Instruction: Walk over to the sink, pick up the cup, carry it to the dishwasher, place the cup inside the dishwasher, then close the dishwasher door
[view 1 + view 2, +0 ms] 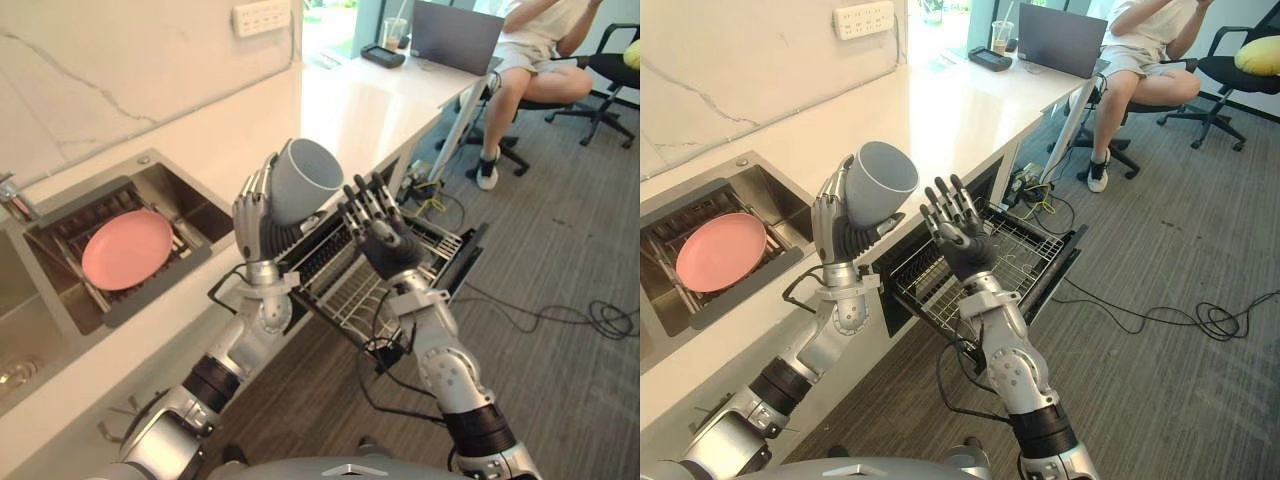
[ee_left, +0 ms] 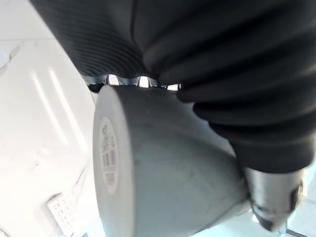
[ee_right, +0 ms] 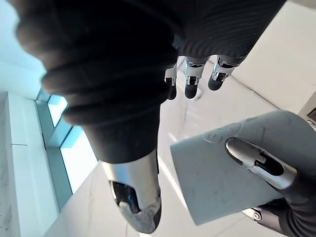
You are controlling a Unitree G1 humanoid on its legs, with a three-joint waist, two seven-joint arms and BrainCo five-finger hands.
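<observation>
cup [image 1: 300,180]: grey and tapered. It is held up in the air, clear of every surface, and from the head it appears against the front edge of the counter [image 1: 340,110]. The wide mouth is tilted upward and toward the robot's right.
left hand [image 1: 252,215]: grasping the cup. The fingers are curled round the side that faces the sink [image 1: 165,180] and the thumb crosses the opposite side. The arm is raised with the wrist upright.
cup relative to left hand: the narrow end sits in the palm and the wide end stands out above the fingertips. In the left wrist view the cup wall lies tight against the dark ribbed cover.
right hand [image 1: 378,232]: released, holding nothing. The fingers are straight and fanned and the palm is turned toward the cup. It is raised just beside the cup on the robot's right, at about the same height. It does not touch the cup, and a gap shows between the fingertips and the cup wall.
dishwasher rack [image 1: 1025,250]: wire rack drawn out from under the counter. It lies below both hands, and the cup is above it and well apart from it.
sink position: set into the counter on the robot's left, well apart from the cup.
pink plate [image 1: 127,248]: lies flat in the dark drainer [image 1: 160,288] inside the sink.
counter surface: white, running away from the sink toward the far end.
person [image 1: 530,55]: seated on a chair at the far end of the counter, next to an open laptop [image 1: 455,35].
</observation>
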